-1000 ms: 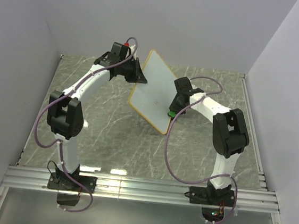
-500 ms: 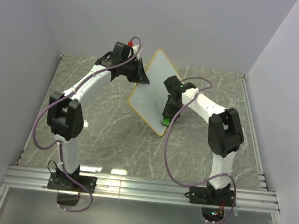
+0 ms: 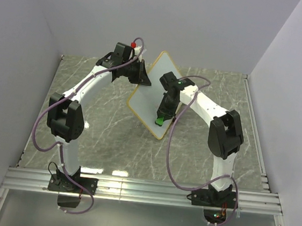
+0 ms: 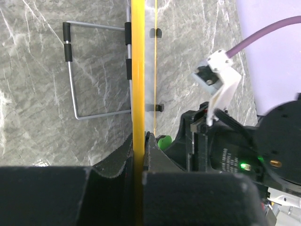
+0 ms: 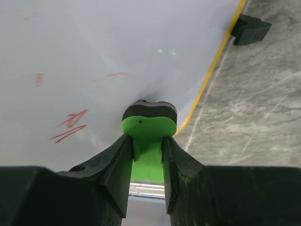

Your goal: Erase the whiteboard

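Grey marbled tabletop (image 3: 111, 136); aluminium rails (image 3: 143, 190) along near edge; plain white walls (image 3: 204, 21)

whiteboard (image 3: 145, 95) standing tilted on table (image 3: 106, 127), left gripper (image 3: 142, 78) at its far left edge, eraser (image 3: 160, 120) against its face

**Right arm sweep and board shift, last second**

The right gripper (image 3: 161, 116), carrying the small green eraser block with a black pad (image 3: 160, 121), has moved left and toward the near lower edge of the large white rectangular whiteboard with a thin orange-tan frame (image 3: 147, 94). The right arm's elbow has followed to the left. The whiteboard, held by the left gripper (image 3: 142, 75), now looks narrower from overhead, and its top corner has shifted right.
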Motion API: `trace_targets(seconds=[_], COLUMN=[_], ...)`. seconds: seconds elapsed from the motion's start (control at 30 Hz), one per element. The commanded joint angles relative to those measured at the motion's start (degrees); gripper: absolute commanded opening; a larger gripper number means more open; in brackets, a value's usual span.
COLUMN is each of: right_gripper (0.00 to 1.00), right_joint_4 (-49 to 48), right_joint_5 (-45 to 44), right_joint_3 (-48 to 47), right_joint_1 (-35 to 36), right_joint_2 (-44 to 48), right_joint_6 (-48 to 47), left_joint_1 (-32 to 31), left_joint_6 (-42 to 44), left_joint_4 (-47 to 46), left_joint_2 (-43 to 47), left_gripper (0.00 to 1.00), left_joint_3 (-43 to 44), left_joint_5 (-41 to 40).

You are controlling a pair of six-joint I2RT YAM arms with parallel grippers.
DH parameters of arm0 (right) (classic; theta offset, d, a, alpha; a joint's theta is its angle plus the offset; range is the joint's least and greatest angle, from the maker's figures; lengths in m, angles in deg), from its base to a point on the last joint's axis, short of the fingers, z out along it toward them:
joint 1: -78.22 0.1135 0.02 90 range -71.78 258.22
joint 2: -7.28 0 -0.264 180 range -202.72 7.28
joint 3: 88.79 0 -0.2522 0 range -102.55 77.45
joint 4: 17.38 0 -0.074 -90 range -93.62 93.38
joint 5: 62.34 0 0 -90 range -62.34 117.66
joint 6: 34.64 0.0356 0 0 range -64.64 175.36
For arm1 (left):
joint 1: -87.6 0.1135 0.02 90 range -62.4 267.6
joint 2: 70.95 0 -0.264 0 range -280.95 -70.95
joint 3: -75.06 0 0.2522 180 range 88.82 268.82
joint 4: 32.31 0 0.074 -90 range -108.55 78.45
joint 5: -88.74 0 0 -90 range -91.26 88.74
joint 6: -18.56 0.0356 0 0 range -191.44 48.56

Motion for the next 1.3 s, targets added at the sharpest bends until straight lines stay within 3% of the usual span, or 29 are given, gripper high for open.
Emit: trace_targets(seconds=[0.0, 0.27, 0.43, 0.83, 1.0, 1.27], right_gripper=[0.00, 0.00, 0.00, 0.00, 0.00, 0.00], right_joint_4=[-16.29, -40.28, -42.21, -51.71, -57.33, -50.15], right_joint_5=[1.73, 8.67, 8.06, 9.29, 10.69, 5.87], right_joint_3=[-0.84, 8.05, 8.13, 30.01, 38.27, 33.29], right_joint_1=[0.96, 0.26, -0.54, -1.33, -5.79, -7.92], right_joint_2=[5.06, 11.32, 9.21, 9.21, 7.98, 4.73], right_joint_6=[4.19, 6.30, 6.65, 8.59, 10.52, 6.22], left_joint_1=[-4.15, -4.15, -4.15, -4.06, -4.15, -4.15], left_joint_6=[4.34, 4.08, 3.90, 3.38, 2.67, 2.32], left_joint_4=[5.17, 5.26, 5.61, 5.69, 5.78, 5.69], left_joint_2=[-1.38, -2.00, -2.09, -2.09, -2.61, -2.35], left_gripper=[0.00, 0.00, 0.00, 0.00, 0.00, 0.00], left_joint_3=[-3.14, -3.14, -2.26, -1.48, -0.24, -1.38], left_joint_5=[-4.07, -3.64, -3.37, -3.37, -2.14, -1.88])
